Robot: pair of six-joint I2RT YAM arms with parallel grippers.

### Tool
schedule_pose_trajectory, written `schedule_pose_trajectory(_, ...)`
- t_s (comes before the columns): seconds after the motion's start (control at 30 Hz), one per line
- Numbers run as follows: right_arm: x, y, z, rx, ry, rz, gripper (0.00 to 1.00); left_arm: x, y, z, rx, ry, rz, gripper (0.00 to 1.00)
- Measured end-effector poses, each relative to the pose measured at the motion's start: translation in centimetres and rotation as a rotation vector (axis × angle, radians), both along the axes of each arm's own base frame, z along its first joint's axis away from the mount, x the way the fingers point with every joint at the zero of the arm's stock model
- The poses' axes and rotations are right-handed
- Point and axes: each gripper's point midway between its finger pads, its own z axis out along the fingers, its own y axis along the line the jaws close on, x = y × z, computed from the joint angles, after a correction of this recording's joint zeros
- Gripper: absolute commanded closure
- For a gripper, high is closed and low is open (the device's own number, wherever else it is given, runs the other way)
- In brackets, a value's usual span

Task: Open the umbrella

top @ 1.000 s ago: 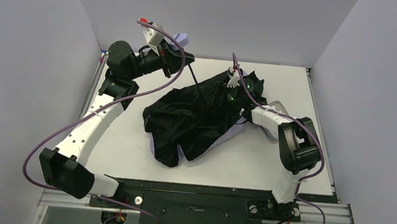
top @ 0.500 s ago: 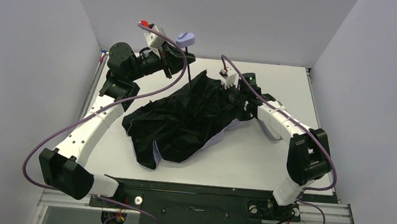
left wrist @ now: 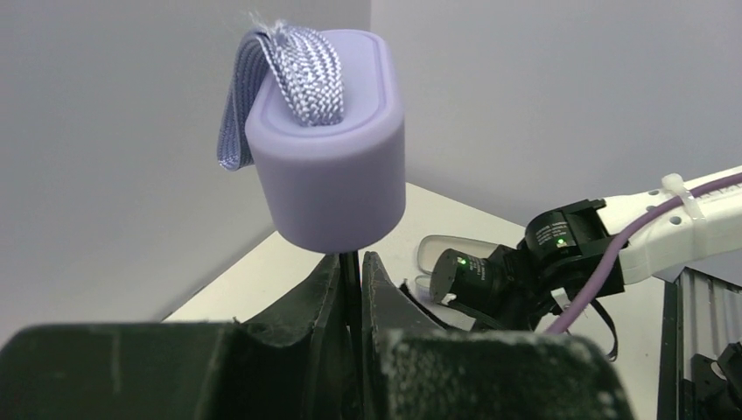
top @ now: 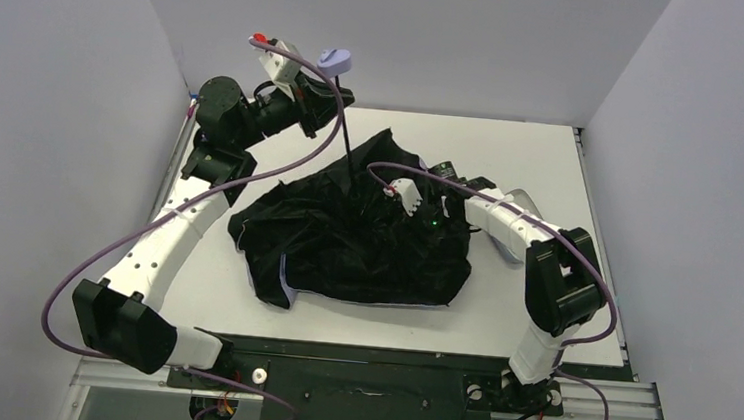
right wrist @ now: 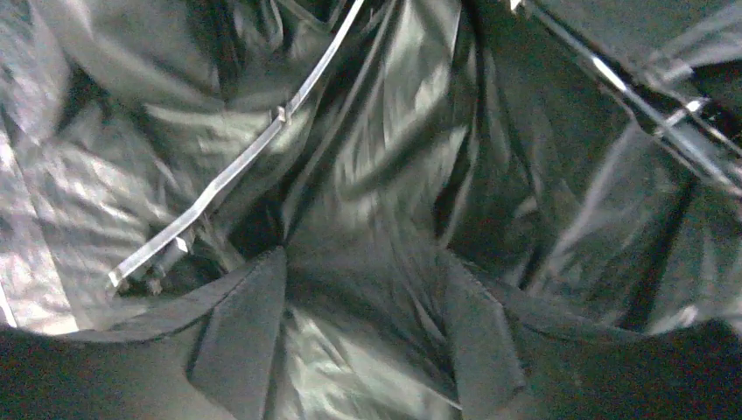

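The umbrella lies part-spread in the middle of the table, its black underside point(top: 345, 243) facing up with a thin lilac rim showing. Its thin black shaft point(top: 350, 143) rises to the small lilac handle point(top: 334, 63) with a woven wrist loop point(left wrist: 289, 70). My left gripper point(top: 329, 91) is shut on the shaft just under the handle point(left wrist: 328, 175), fingers point(left wrist: 385, 289) pinching it. My right gripper point(top: 418, 214) is down in the canopy. In the right wrist view its fingers point(right wrist: 249, 332) stand apart with a bunched fold of black fabric point(right wrist: 367, 289) filling the gap. A metal rib point(right wrist: 236, 166) runs nearby.
A pale oval pouch point(top: 521, 197) lies on the table behind my right forearm, also in the left wrist view as the pouch point(left wrist: 442, 249). White walls close in the table on the left, back and right. Purple cables loop off both arms.
The left gripper moved the handle a little left. The right gripper came toward the table's middle and narrowed on the fabric. The canopy spread out to the right.
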Motion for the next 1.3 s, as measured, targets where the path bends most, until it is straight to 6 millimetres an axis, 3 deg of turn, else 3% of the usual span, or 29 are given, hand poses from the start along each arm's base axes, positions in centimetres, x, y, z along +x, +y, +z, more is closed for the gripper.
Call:
schedule_pose_trajectory(0.13, -0.4, -2.0, -1.2, -0.08, -0.025, 0.067, 0.3, 1.0, 1.5, 0.4, -0.003, 0.0, 0.046, 1.0)
schedule_pose_trajectory(0.3, -1.7, -4.7, -3.2, -0.177, -0.032, 0.12, 0.29, 1.9, 3.2, 2.3, -0.03, -0.026, 0.088, 1.0)
schedule_pose_trajectory(0.4, -2.1, -5.3, -2.6, -0.169, -0.043, 0.125, 0.31, 1.4, 2.8, 3.3, -0.051, -0.043, 0.051, 1.0)
schedule_pose_trajectory(0.53, -1.2, -4.4, 1.6, -0.016, -0.112, 0.066, 0.36, -0.1, 0.7, 3.4, -0.048, -0.054, -0.02, 1.0)
schedule_pose_trajectory(0.67, 0.9, -2.5, 8.7, 0.2, -0.265, -0.04, 0.39, -1.2, -1.4, 2.7, -0.042, -0.045, -0.058, 1.0)
schedule_pose_trajectory(0.83, 1.9, 1.6, 17.4, 0.471, -0.488, -0.115, 0.3, -0.4, -2.1, 1.2, -0.042, 0.002, -0.043, 1.0)
schedule_pose_trajectory(0.97, 3.3, 5.1, 20.7, 0.62, -0.534, -0.181, 0.27, 0.1, -2.6, 0.4, -0.036, 0.022, -0.046, 1.0)
schedule_pose_trajectory(1.13, 6.0, 9.1, 21.5, 0.696, -0.52, -0.228, 0.28, -0.3, -3.8, -0.2, -0.026, 0.032, -0.075, 1.0)
schedule_pose_trajectory(1.2, 7.1, 10.2, 21.6, 0.71, -0.52, -0.245, 0.37, -0.5, -4.3, -0.4, -0.021, 0.032, -0.088, 1.0)
schedule_pose_trajectory(1.27, 7.8, 10.9, 21.9, 0.722, -0.52, -0.258, 0.61, -0.7, -4.6, -0.5, -0.018, 0.034, -0.097, 1.0)
schedule_pose_trajectory(1.3, 8.2, 11.2, 22.1, 0.726, -0.526, -0.262, 0.82, -0.8, -4.7, -0.6, -0.016, 0.035, -0.099, 0.99)
